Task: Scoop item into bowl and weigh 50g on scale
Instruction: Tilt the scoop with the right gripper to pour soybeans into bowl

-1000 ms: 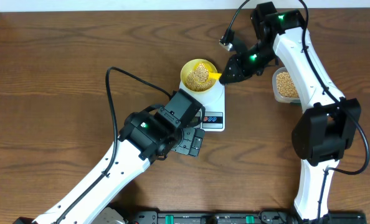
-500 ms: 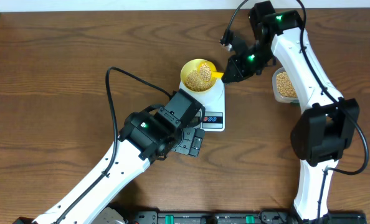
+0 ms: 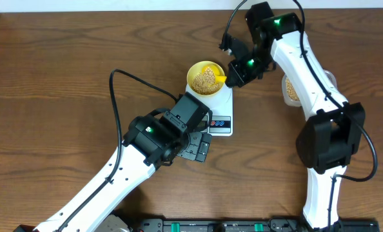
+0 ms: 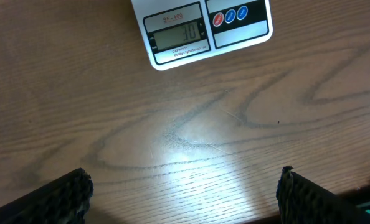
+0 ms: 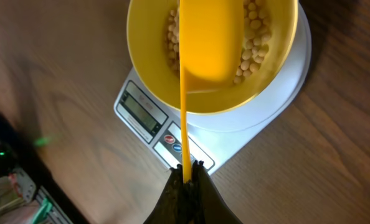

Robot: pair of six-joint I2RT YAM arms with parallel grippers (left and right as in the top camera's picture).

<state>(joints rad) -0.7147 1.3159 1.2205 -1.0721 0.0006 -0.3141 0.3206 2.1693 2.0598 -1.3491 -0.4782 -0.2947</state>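
Your right fingers (image 5: 194, 196) pinch the handle of a yellow plastic scoop (image 5: 210, 43) held over the small pale-yellow plastic bowl (image 5: 147, 81) of tan round beans (image 5: 253, 46) on the white rectangular digital scale (image 5: 228, 134). Your left fingers (image 4: 60, 196) hang spread above the wooden tabletop (image 4: 191, 118).

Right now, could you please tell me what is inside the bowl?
Tan beans lie in the bowl. The scoop, held in the shut right claw, hangs over its middle and hides whatever beans lie beneath it.
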